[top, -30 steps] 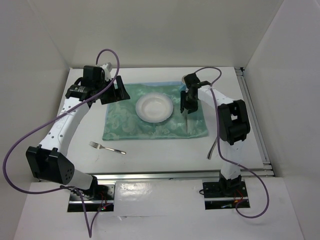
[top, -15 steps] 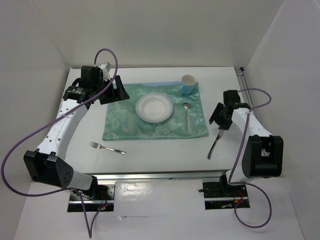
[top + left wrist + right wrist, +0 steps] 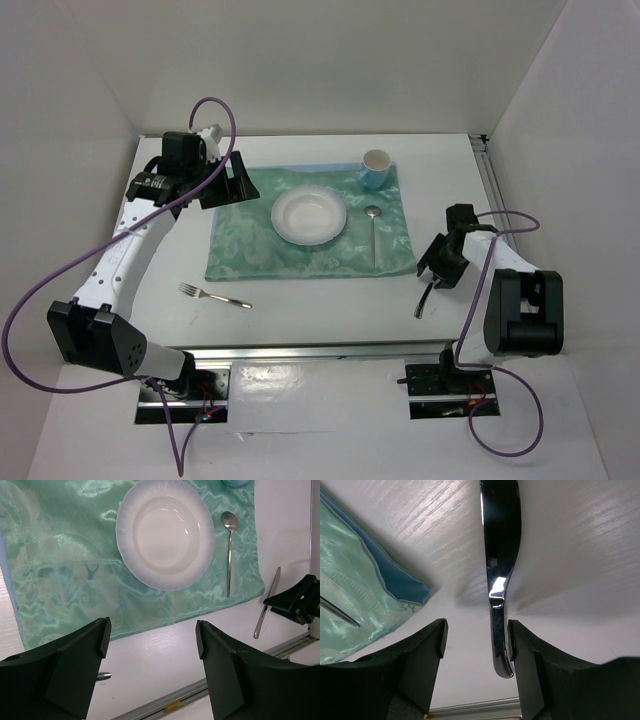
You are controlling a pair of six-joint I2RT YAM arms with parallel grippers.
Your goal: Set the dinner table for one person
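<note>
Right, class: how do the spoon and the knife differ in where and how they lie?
The spoon lies on the green mat; the knife lies on the bare table. The spoon lies alone; the knife sits between the right gripper's open fingers. Both are shiny metal, lying flat right of the plate.

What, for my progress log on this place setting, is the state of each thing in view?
plate: empty, on the mat.
spoon: flat on the mat.
cup: upright on the mat.
knife: flat on the dinner table, ungripped.
fork: flat on the dinner table, untouched.
left gripper: open, empty.
right gripper: open, astride the knife.
</note>
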